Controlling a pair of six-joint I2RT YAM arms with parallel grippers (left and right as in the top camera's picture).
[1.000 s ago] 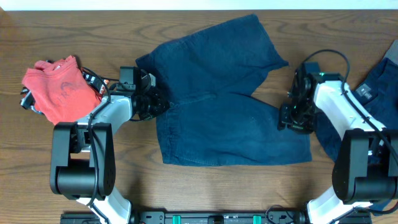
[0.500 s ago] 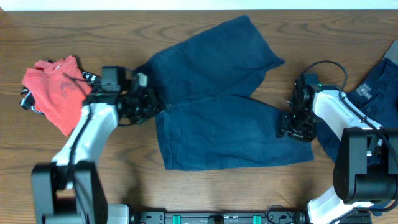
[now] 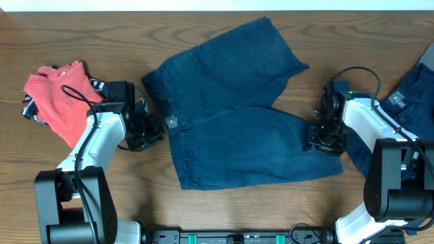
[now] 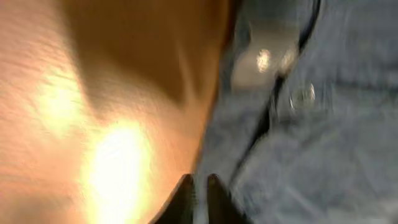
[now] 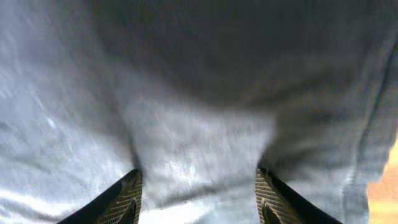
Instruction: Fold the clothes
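Note:
A pair of dark blue denim shorts point(image 3: 230, 115) lies spread flat in the middle of the table, waistband to the left, legs to the right. My left gripper point(image 3: 157, 127) is at the waistband's left edge. In the left wrist view its fingers point(image 4: 200, 180) are nearly closed with nothing between them. My right gripper point(image 3: 317, 141) is at the near leg's hem. In the right wrist view its fingers point(image 5: 199, 177) are wide apart over the denim point(image 5: 186, 74).
A crumpled red garment point(image 3: 61, 95) lies at the far left beside the left arm. Another dark blue garment point(image 3: 413, 88) lies at the right edge behind the right arm. The wooden table point(image 3: 271, 210) shows bare in front of the shorts.
My left arm has swung left and toward the front, and the waistband edge has shifted with it. My right gripper has moved slightly toward the front along the leg hem.

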